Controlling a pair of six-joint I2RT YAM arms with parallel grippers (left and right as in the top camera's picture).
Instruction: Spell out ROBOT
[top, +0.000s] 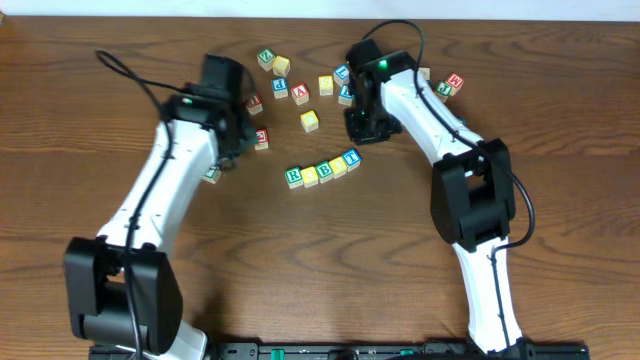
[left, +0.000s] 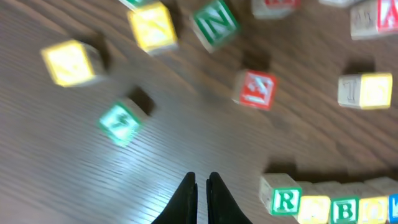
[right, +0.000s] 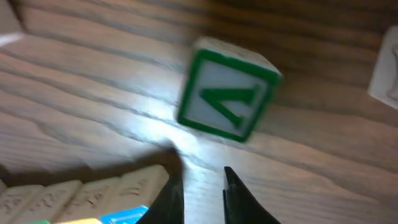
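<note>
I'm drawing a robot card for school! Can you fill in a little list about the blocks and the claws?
row: R cube, first yellow cube, B cube, second yellow cube, T cube, side by side
left claw: shut, empty
right claw: nearly shut, empty, near green-framed cube
table: brown wood

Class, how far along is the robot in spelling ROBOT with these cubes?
Done, apparently: R cube, B cube, T cube form one row, yellow cubes between. In hand: nothing; left gripper is shut, right gripper slightly open, both empty. Left: perhaps nothing; yellow letters unreadable.
</note>
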